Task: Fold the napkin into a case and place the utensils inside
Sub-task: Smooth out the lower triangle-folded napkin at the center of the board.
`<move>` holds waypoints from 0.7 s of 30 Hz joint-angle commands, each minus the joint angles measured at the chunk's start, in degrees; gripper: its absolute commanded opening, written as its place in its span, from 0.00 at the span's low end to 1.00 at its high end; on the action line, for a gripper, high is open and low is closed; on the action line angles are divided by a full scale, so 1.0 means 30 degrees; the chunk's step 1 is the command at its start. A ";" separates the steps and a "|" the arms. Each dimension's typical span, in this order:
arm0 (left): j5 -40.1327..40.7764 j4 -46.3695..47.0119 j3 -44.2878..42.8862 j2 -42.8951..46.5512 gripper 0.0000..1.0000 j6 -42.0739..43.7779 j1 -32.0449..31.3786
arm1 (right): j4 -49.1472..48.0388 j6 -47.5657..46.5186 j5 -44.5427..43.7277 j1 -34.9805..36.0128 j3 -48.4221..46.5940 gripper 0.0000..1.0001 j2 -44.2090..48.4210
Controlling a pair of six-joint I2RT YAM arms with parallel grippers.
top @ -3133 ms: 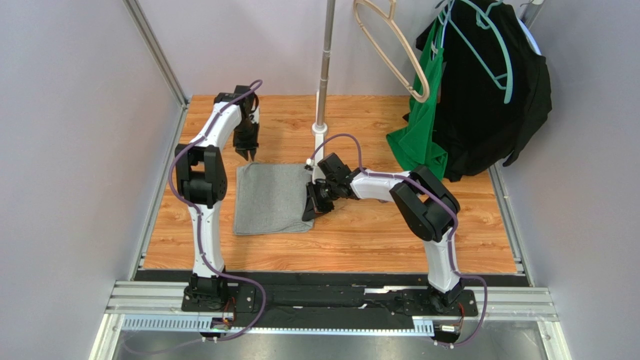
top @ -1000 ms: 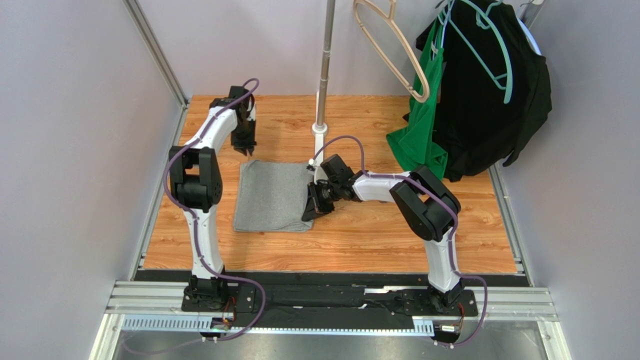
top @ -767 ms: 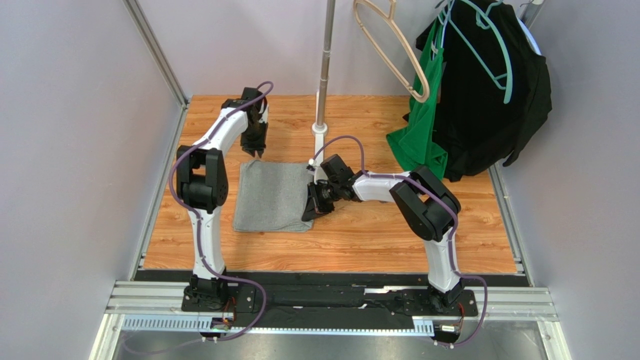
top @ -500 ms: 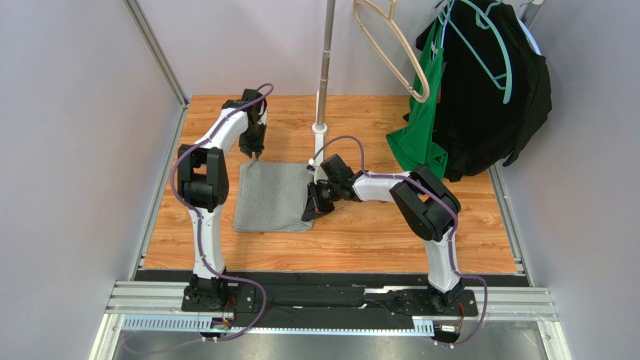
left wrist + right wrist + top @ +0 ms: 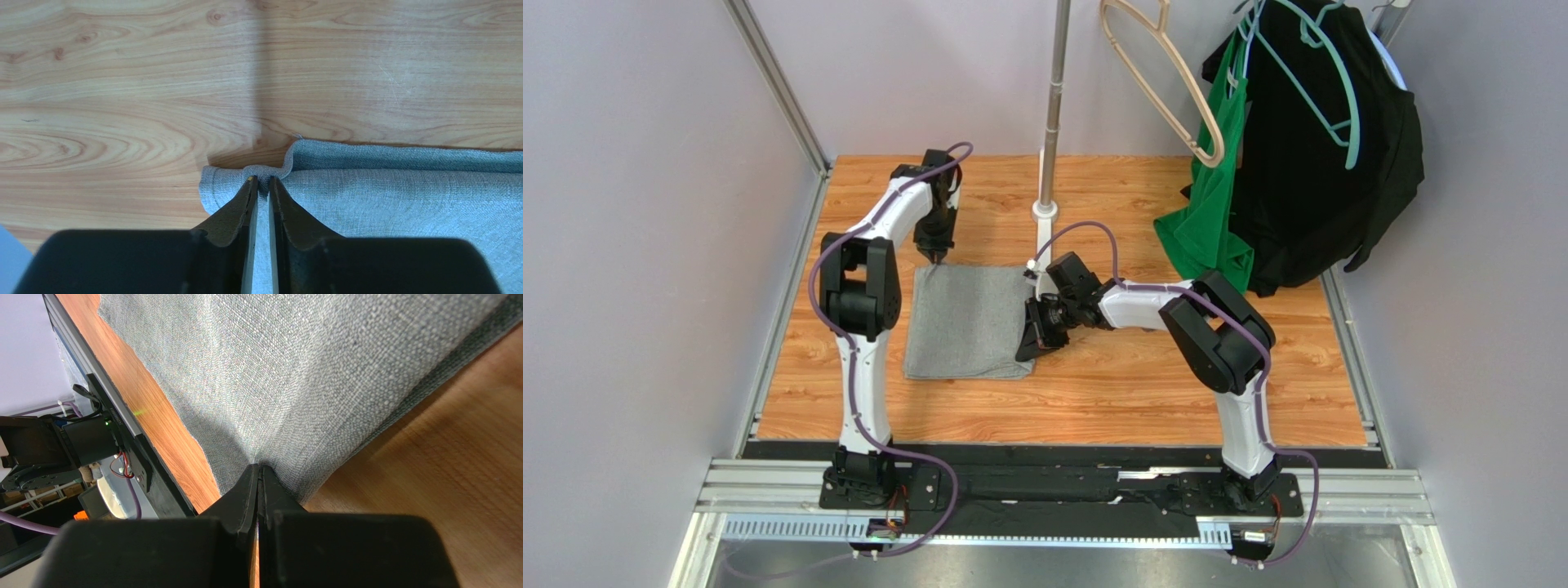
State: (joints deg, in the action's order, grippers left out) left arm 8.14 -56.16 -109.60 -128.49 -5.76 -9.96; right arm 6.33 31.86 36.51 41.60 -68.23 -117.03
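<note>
Top external view: the napkin [image 5: 967,321] lay as a grey rectangle on the wooden table [image 5: 1136,380], between the two arms and not yet a narrow strip. Left wrist view — the left gripper [image 5: 261,182] sat at the napkin's far-left corner. Its fingers were nearly pressed together, with a small pucker of cloth pinched between the tips. Right wrist view: the right gripper [image 5: 259,470] was pressed together on the napkin's right edge, and cloth tented up from its tips. Step in hand, as a judgement: gripping edges for a further fold, early in the task. The next move probably called for a small tug to straighten the far-left corner without losing a layer — the left bite looked shallow. No utensils showed in any view.
</note>
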 commanded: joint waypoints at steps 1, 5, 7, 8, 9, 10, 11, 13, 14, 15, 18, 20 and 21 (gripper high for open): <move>0.1092 -0.1022 -0.1608 -0.0762 0.09 0.0046 -0.0022 | 0.0615 -0.0511 -0.1096 0.0253 0.0417 0.00 -0.0569; 0.1127 -0.2195 -0.3479 -0.1584 0.00 -0.0364 0.0678 | 0.0790 -0.0394 -0.1418 0.0282 0.0564 0.00 -0.0540; -0.0860 -0.3041 -0.4244 -0.2138 0.00 -0.0657 0.1323 | 0.0704 -0.0278 -0.1623 0.0282 0.0971 0.00 -0.0366; -0.1680 -0.3366 -0.5059 -0.2374 0.00 -0.0832 0.1703 | 0.0674 -0.0248 -0.1769 0.0311 0.1091 0.00 -0.0306; -0.3255 -0.3775 -0.5445 -0.2637 0.00 -0.1008 0.2519 | 0.0616 -0.0219 -0.1915 0.0369 0.1237 0.00 -0.0276; -0.4286 -0.4099 -0.5768 -0.2959 0.00 -0.1213 0.2905 | 0.0586 -0.0189 -0.1888 0.0370 0.1470 0.00 -0.0276; -0.5572 -0.4073 -0.5945 -0.3078 0.00 -0.1331 0.3198 | 0.0499 -0.0160 -0.1887 0.0399 0.1531 0.00 -0.0421; -0.8623 -0.4044 -0.5976 -0.3255 0.00 -0.2266 0.4866 | 0.0499 -0.0160 -0.1800 0.0429 0.1619 0.00 -0.0626; -0.9966 -0.3840 -0.5541 -0.3226 0.00 -0.2647 0.5248 | 0.0440 -0.0102 -0.1829 0.0458 0.1677 0.00 -0.0715; -1.0733 -0.3577 -0.5188 -0.3081 0.00 -0.3289 0.5948 | 0.0382 -0.0043 -0.1829 0.0458 0.1707 0.00 -0.0745; -1.3374 -0.3543 -0.4629 -0.3488 0.00 -0.4287 0.6773 | 0.0352 -0.0013 -0.1916 0.0546 0.1619 0.00 -0.0658; -1.4223 -0.2903 -0.3548 -0.3344 0.04 -0.4611 0.7154 | 0.0410 -0.0042 -0.1887 0.0546 0.1532 0.00 -0.0657; -1.4547 -0.2727 -0.3138 -0.3053 0.15 -0.5135 0.7243 | 0.0410 -0.0043 -0.1916 0.0575 0.1502 0.00 -0.0657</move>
State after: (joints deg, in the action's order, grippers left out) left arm -24.62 -66.59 -122.43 -138.15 -15.46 11.09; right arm 2.07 33.63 36.21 42.09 -65.93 -116.66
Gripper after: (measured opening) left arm 0.026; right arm 0.006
